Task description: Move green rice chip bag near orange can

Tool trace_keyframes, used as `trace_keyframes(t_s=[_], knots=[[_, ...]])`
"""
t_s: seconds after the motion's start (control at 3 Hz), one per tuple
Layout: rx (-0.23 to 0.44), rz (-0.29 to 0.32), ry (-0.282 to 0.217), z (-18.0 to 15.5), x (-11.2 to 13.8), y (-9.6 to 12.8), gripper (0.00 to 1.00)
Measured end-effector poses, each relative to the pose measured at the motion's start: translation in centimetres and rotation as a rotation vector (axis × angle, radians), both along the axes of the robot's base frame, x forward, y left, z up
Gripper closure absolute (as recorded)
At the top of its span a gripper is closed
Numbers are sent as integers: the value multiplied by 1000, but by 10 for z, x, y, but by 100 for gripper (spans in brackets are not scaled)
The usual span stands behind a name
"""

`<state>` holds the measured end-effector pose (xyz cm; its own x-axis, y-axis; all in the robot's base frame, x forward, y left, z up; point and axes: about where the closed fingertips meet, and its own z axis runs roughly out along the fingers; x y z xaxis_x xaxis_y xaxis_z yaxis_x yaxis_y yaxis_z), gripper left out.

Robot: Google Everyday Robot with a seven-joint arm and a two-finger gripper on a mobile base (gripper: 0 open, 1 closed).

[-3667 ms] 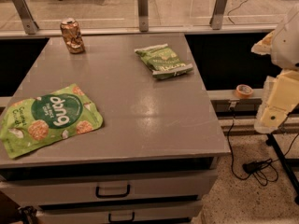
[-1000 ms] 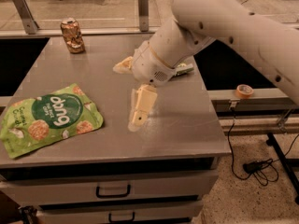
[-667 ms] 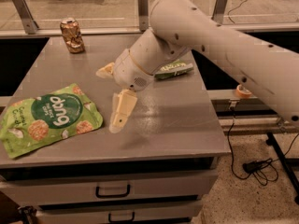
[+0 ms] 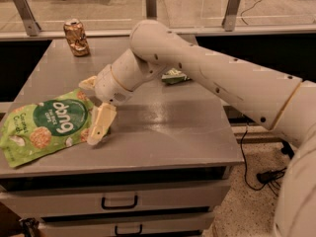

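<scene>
The green rice chip bag lies flat at the front left of the grey table, with its "dang" lettering facing up. The orange can stands dented at the back left corner, well away from the bag. My gripper is at the bag's right edge and is open. One finger is low over the bag's right side and the other is near the bag's top right corner. The arm reaches in from the right across the table.
A smaller, duller green bag lies at the back right of the table, mostly hidden behind my arm. Drawers sit below the table front. Glass partition posts stand behind the table. Cables lie on the floor at right.
My arm has swung in from the right and moved left across the table. The open gripper has gone from mid-table to the bag's right edge. Bag and can have not moved.
</scene>
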<state>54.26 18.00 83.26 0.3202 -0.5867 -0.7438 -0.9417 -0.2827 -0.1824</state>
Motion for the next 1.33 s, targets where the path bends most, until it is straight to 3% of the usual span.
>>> trace_keyframes(t_s=[0.33,0.67,1.0,1.33], knots=[[33,-1,60,-2,-3,27,16],[48,-13,118,1,-10,40,39],[43,-51,128,10,-12,34,62],[36,-113,86,35,-7,13,86]])
